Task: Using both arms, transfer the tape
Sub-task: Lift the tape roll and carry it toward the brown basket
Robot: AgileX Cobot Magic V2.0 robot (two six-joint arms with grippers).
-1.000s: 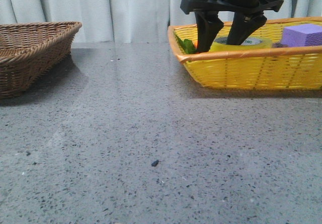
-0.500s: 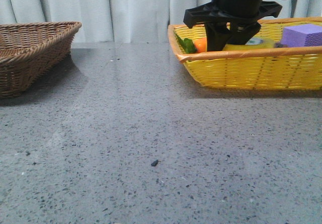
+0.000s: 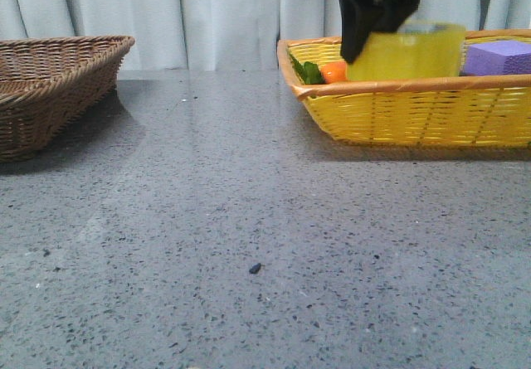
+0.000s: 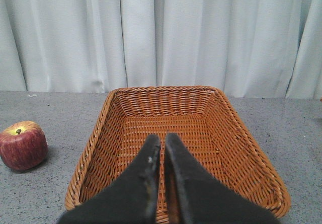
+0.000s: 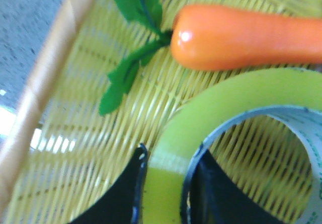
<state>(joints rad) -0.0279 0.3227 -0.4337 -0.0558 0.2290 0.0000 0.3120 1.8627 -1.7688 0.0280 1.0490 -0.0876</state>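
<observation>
The tape (image 3: 406, 51), a wide yellow-green roll with a white core, hangs lifted above the yellow basket (image 3: 415, 116) at the back right. My right gripper (image 3: 373, 29) is shut on its wall, one finger outside and one inside the ring; the right wrist view shows the roll (image 5: 236, 103) pinched between the black fingers (image 5: 126, 194). My left gripper (image 4: 162, 143) is shut and empty, hovering over the brown wicker basket (image 4: 126, 108). It does not show in the front view.
An orange carrot (image 3: 333, 71) with green leaves and a purple block (image 3: 500, 56) lie in the yellow basket; the carrot also shows in the right wrist view (image 5: 241, 35). The brown basket (image 3: 50, 87) stands at the back left. A red apple (image 4: 22, 145) sits beside it.
My right gripper closed on the tape's wall and rose, lifting the roll out of the yellow basket. The carrot is still partly hidden in the front view.
</observation>
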